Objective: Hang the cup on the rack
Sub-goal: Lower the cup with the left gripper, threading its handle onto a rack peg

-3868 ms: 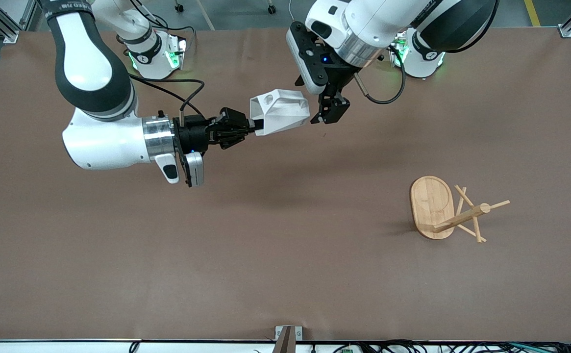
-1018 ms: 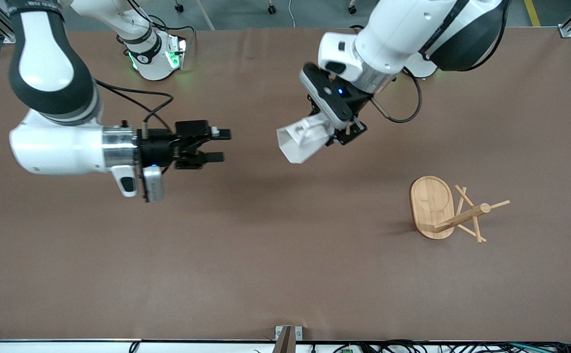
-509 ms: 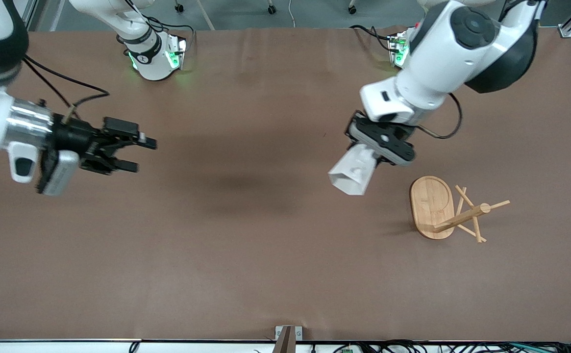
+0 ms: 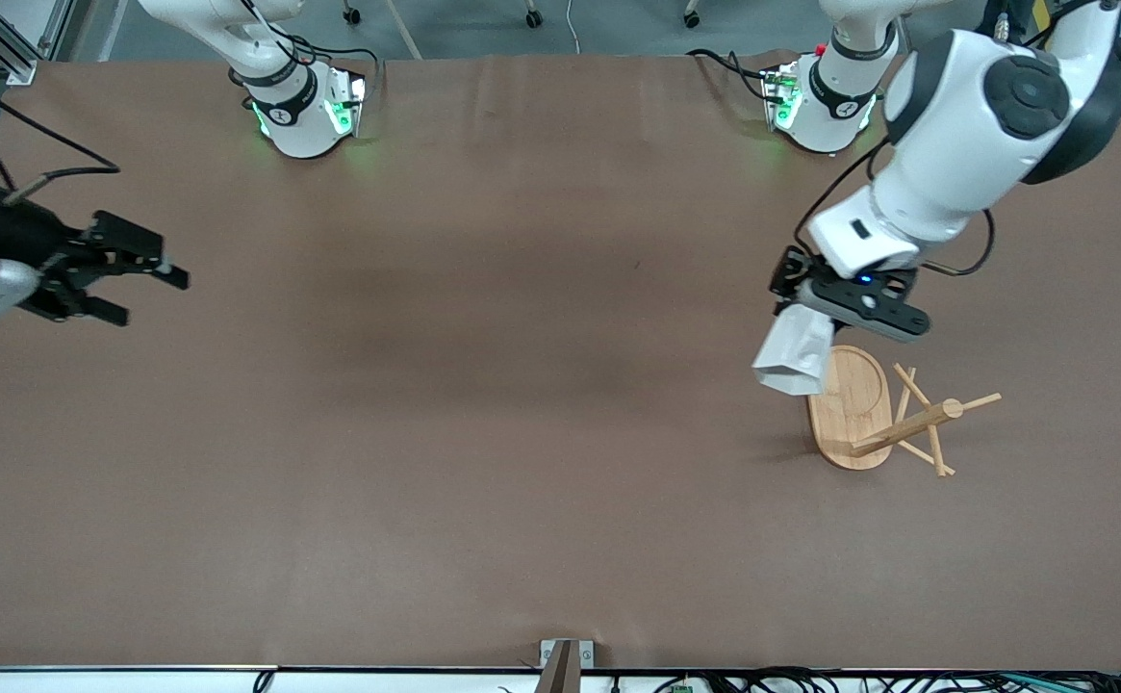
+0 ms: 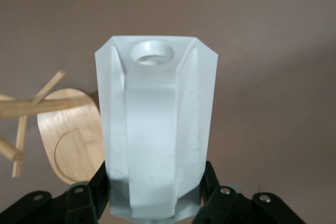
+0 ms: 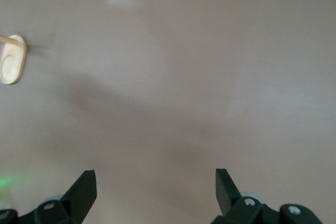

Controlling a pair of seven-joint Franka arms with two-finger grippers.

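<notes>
The white faceted cup (image 4: pixel 795 352) hangs in the air in my left gripper (image 4: pixel 815 310), which is shut on it, over the edge of the rack's oval base. In the left wrist view the cup (image 5: pixel 157 129) sits between the black fingers (image 5: pixel 89 198), a round hole showing at its top end. The bamboo rack (image 4: pixel 873 412) stands upright toward the left arm's end, pegs sticking out from its post; it also shows in the left wrist view (image 5: pixel 68 135). My right gripper (image 4: pixel 141 295) is open and empty, up over the right arm's end of the table.
The brown table (image 4: pixel 483 404) carries nothing else. Both arm bases (image 4: pixel 300 106) stand along the edge farthest from the front camera. A small metal bracket (image 4: pixel 565 654) sits at the table's nearest edge. The rack's base shows small in the right wrist view (image 6: pixel 11 59).
My left gripper took the cup from the right gripper and carried it toward the rack, now over the base's edge. My right gripper opened and drew back toward its end of the table.
</notes>
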